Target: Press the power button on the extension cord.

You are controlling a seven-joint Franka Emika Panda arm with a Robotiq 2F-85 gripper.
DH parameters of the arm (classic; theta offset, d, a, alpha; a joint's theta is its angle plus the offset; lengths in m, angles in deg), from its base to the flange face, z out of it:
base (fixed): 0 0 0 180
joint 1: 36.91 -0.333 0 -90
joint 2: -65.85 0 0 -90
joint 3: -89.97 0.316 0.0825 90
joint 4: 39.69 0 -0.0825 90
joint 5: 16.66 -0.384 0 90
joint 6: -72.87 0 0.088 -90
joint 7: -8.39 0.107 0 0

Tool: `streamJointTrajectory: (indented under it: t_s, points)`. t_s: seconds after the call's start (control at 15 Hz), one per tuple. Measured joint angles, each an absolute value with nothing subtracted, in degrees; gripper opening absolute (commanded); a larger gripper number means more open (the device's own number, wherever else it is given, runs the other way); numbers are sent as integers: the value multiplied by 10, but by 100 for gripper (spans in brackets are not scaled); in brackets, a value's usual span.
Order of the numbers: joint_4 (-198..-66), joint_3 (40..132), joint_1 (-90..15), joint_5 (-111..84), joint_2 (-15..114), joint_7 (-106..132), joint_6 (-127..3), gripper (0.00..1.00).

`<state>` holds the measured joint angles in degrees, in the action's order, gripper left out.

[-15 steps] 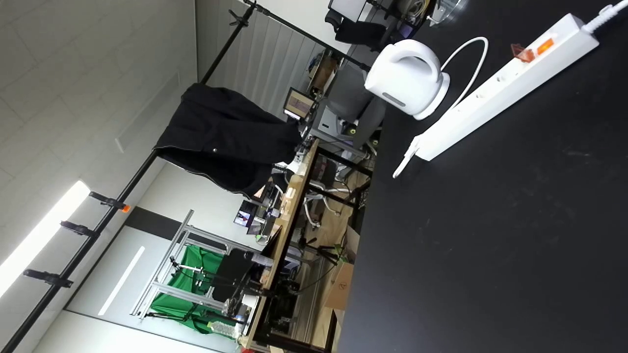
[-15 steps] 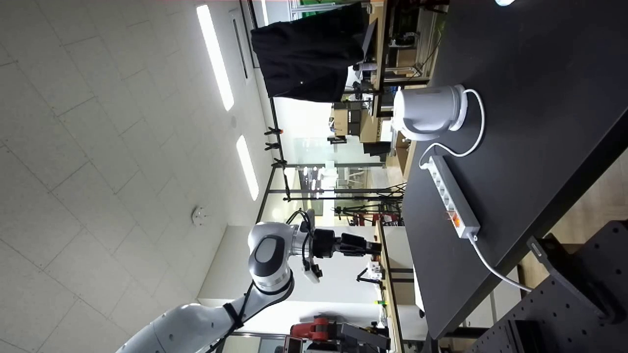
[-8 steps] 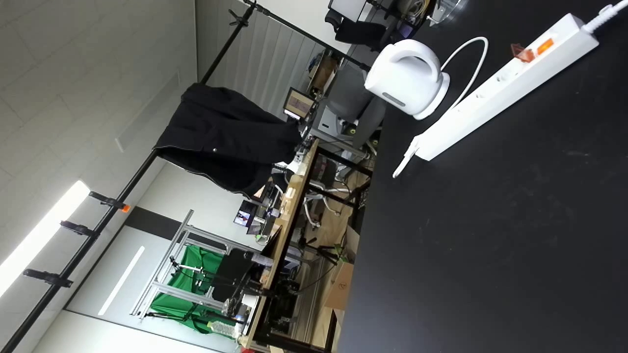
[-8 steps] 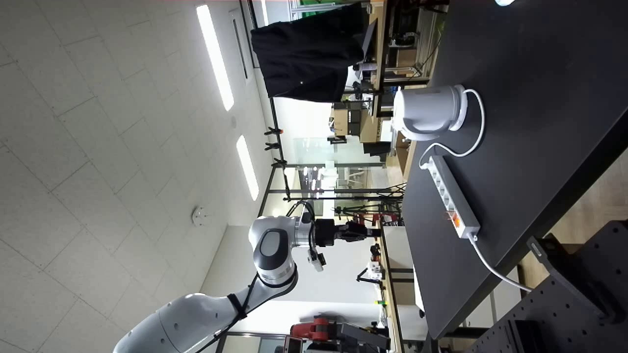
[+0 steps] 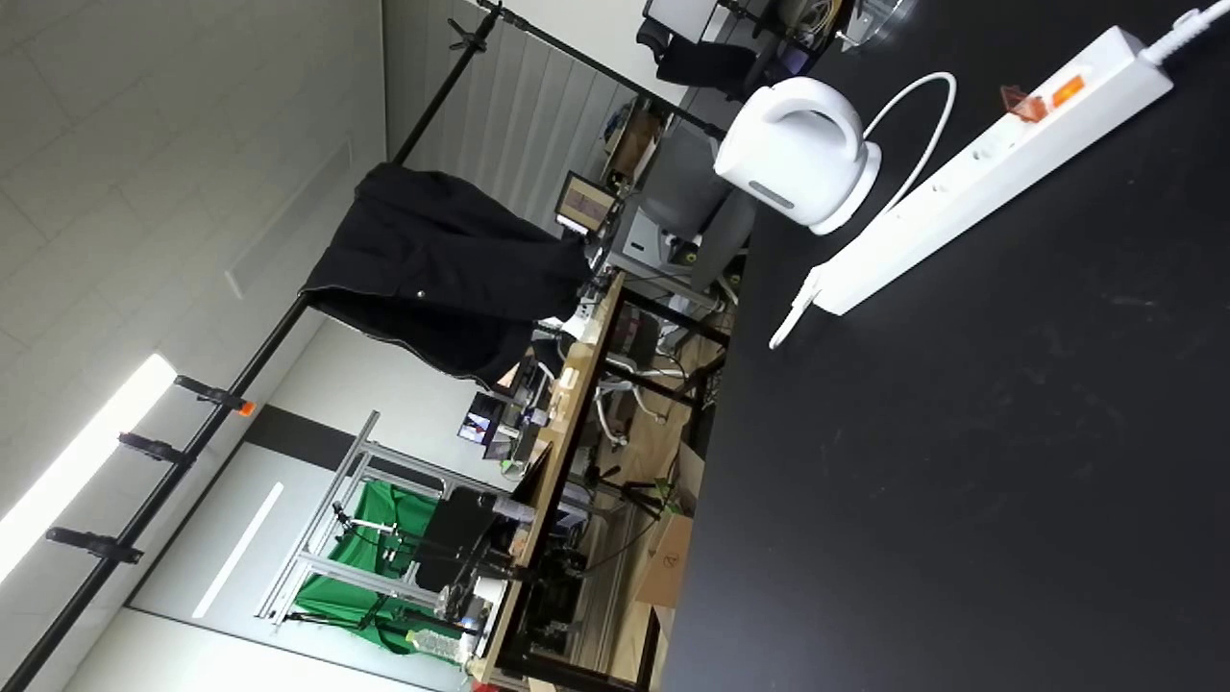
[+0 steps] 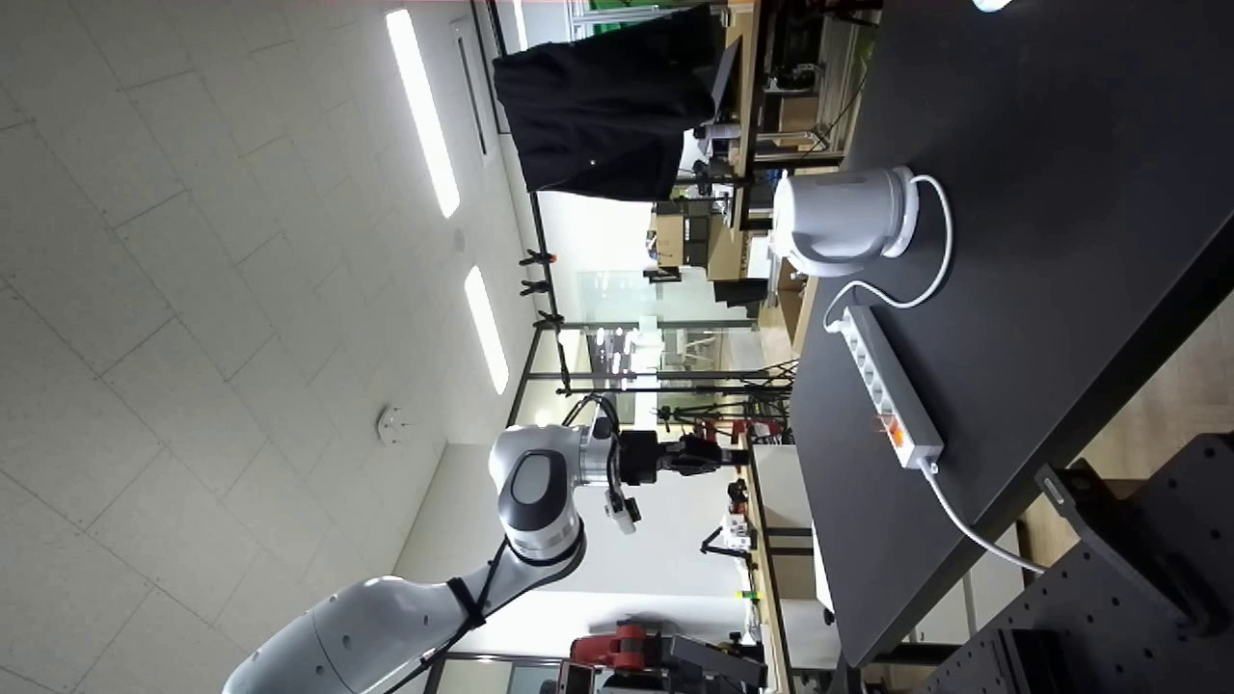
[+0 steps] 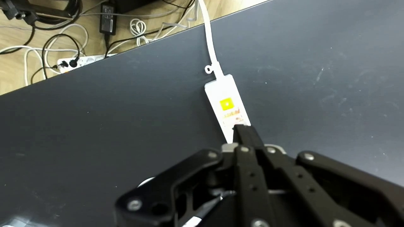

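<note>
Wrist view shows the gripper with its fingers drawn together, tips meeting, overlapping the extension cord and hiding most of its length. Just past the tips, the power button shows bright yellow, set into the end that carries a white cable; in an exterior view it is orange, beside a translucent red flap. Seen in an exterior view, the gripper hangs well apart from the extension cord, at the tip of the arm. The extension cord lies on the dark table, its cable crossing the edge. Near its opposite end stands a white kettle, its lead curving toward that end.
</note>
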<state>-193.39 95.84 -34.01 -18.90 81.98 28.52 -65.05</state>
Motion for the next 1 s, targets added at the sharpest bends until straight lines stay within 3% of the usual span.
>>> streamJointTrajectory:
  t_s: [0.53,1.0]
  points:
    - [-1942,951,-340,-172,752,272,-790,0]
    - [-1935,931,-347,-213,703,208,-803,1]
